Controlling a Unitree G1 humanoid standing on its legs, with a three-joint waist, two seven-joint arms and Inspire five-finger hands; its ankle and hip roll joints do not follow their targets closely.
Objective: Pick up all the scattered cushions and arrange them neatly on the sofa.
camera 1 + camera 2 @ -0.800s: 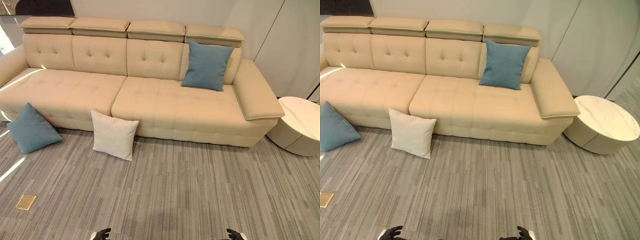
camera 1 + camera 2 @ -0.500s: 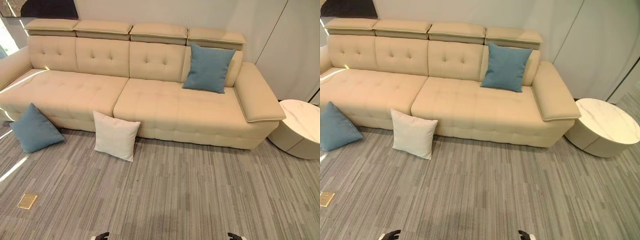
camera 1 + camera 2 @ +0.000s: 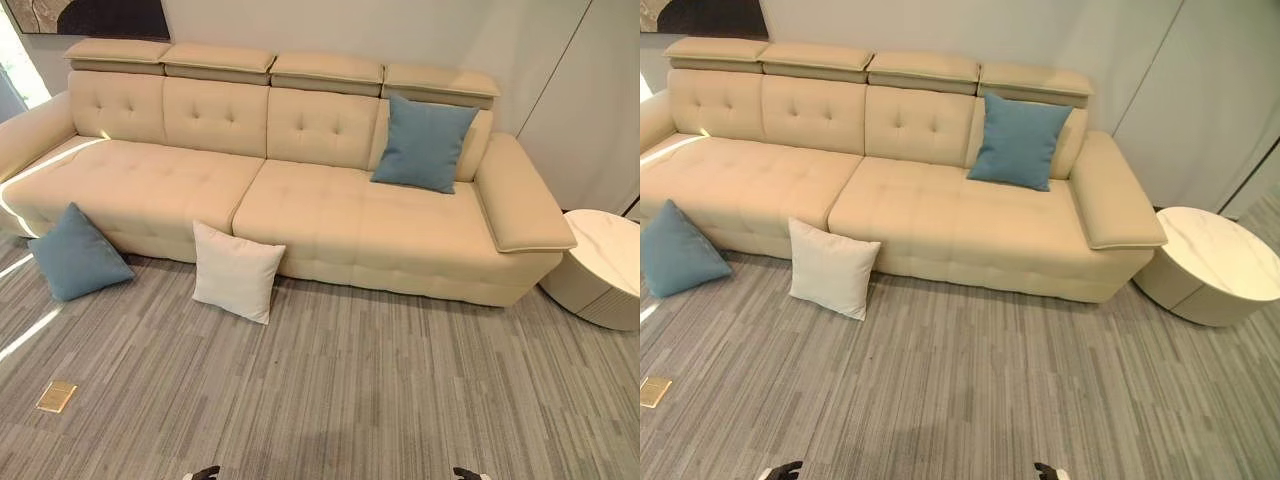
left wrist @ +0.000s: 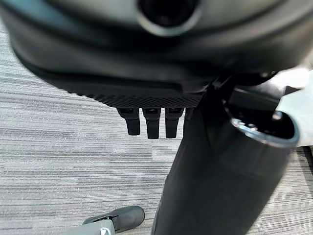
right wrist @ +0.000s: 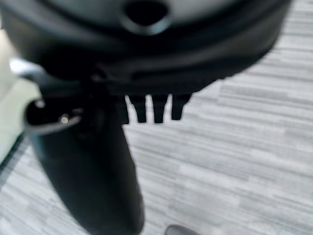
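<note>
Three cushions are in sight. A white cushion [image 3: 237, 271] stands on the floor [image 3: 380, 390], leaning against the front of the sofa [image 3: 300, 200] about where its two seat sections meet. To the left, a blue cushion [image 3: 76, 253] also sits on the floor, propped on one corner against the sofa's left seat. A second blue cushion [image 3: 423, 143] is already up on the sofa, upright against the backrest at the right end, just beside the right armrest. The two floor cushions are well apart from each other, and both lie far from the hands.

The sofa is a long beige one with tufted back panels and four headrests, set against a pale wall. A round white side table [image 3: 603, 268] stands just beside its right end. On the grey striped carpet near the left, a small brass floor plate [image 3: 56, 395] lies flat.

The left hand [image 4: 151, 120] and right hand [image 5: 154, 107] hang low at the near edge, over bare carpet. Each hand's fingers point straight out, relaxed, holding nothing.
</note>
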